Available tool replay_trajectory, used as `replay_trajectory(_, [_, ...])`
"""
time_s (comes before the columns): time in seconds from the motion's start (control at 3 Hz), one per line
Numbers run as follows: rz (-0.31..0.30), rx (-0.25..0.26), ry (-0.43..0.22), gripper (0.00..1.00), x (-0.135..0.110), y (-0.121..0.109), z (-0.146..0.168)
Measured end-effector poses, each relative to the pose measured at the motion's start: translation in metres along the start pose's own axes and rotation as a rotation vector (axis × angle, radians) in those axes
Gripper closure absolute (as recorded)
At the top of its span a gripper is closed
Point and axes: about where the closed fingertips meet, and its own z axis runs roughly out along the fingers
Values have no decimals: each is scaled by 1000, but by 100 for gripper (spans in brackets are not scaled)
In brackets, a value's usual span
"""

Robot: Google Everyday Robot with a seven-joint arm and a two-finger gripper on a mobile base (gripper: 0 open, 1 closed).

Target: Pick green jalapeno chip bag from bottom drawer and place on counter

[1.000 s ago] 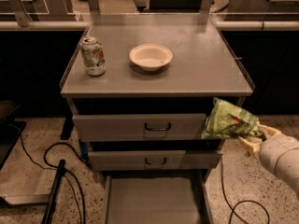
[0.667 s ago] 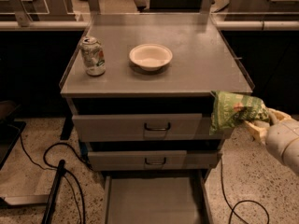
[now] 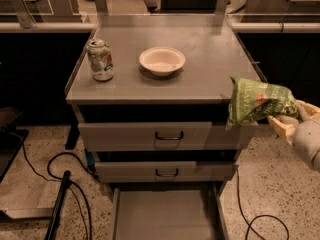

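The green jalapeno chip bag (image 3: 258, 102) is light green and crinkly and hangs in the air at the front right corner of the counter (image 3: 200, 79). My gripper (image 3: 286, 118) comes in from the right edge of the camera view and is shut on the bag's right end, at about counter height. The bottom drawer (image 3: 167, 215) is pulled open at the bottom of the view and its flat grey floor is bare.
A green-and-white soda can (image 3: 100, 59) stands at the counter's left front. A white bowl (image 3: 162, 60) sits near the counter's middle. Two handled drawers (image 3: 168, 135) are below the counter. Black cables (image 3: 70, 184) lie on the speckled floor at left and right.
My gripper has lifted the chip bag upward, from beside the top drawer front to the level of the counter's front right corner.
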Motion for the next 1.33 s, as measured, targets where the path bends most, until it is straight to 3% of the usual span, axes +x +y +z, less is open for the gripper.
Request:
replay_trajectory(0.33, [0, 0, 0, 100, 0, 0, 0])
replay_trajectory(1.0, [43, -26, -57, 100, -33, -6, 55])
replay_trajectory(1.33, [34, -55, -69, 100, -45, 9, 68])
